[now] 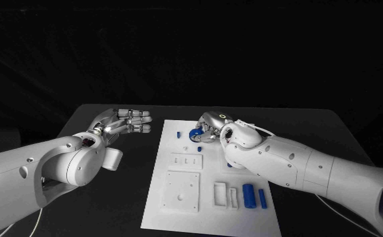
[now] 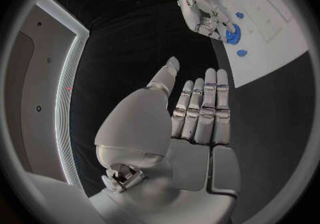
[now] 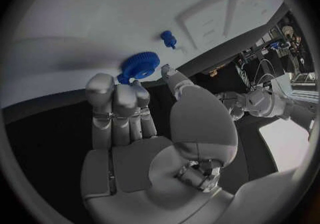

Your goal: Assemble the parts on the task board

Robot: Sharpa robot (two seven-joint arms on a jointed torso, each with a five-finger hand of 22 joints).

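Black table [image 1: 319, 120] in the lower half of the frame, its far edge straight; beyond it, the upper half lies in unlit darkness.

I see a black desk [image 1: 119, 204] in front of me, its far edge running across behind the work area. One thing lies directly on it: the white task board [image 1: 209, 217], flat and roughly in the middle, with its long side running away from me. Bare dark desk surface shows on both sides of the board and beyond its far end.
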